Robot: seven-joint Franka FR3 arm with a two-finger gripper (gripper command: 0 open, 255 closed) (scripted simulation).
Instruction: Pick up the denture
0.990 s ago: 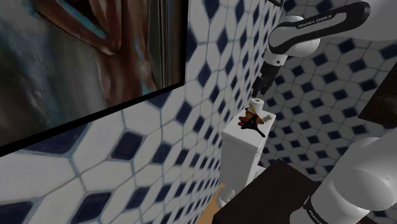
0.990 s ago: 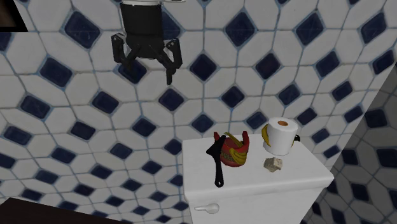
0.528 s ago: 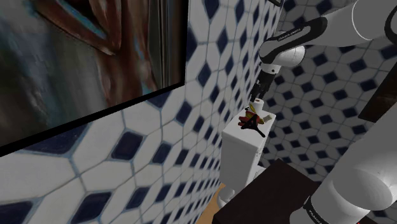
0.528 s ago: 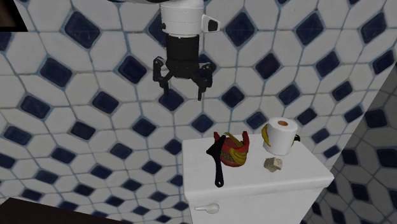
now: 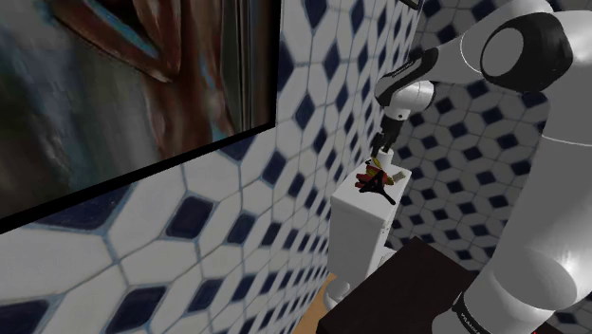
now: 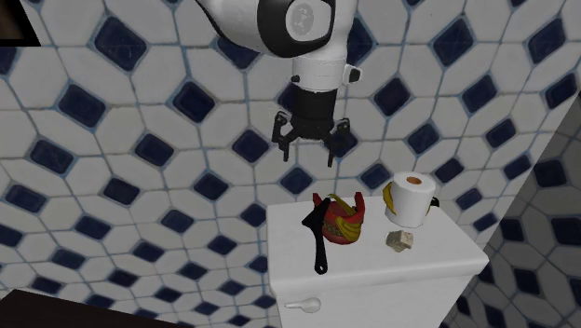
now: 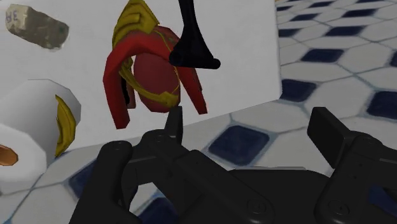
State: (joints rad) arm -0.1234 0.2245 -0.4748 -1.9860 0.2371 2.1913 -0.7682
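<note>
The denture [image 6: 400,241] is a small grey-beige lump lying on the white toilet tank lid [image 6: 438,259], just in front of the toilet roll. The wrist view shows the denture [image 7: 35,25] beyond the roll, far off to one side of the fingers. My black gripper [image 6: 307,154] hangs open in the air above the lid's back edge, over the red and gold object, up and to the left of the denture in the second exterior view. Nothing is between its fingers. In the shoulder view the gripper [image 5: 382,150] hovers just above the tank top.
A red and gold helmet-like object [image 6: 342,218] and a black long-handled tool [image 6: 317,239] lie on the lid. A toilet roll [image 6: 411,198] with a yellow band stands behind the denture. The blue-and-white tiled wall [image 6: 112,177] is close behind the tank.
The gripper has travelled to the second exterior view's right and come lower, from beside the tank to above its back edge. It has stayed open. The things on the lid have not moved.
</note>
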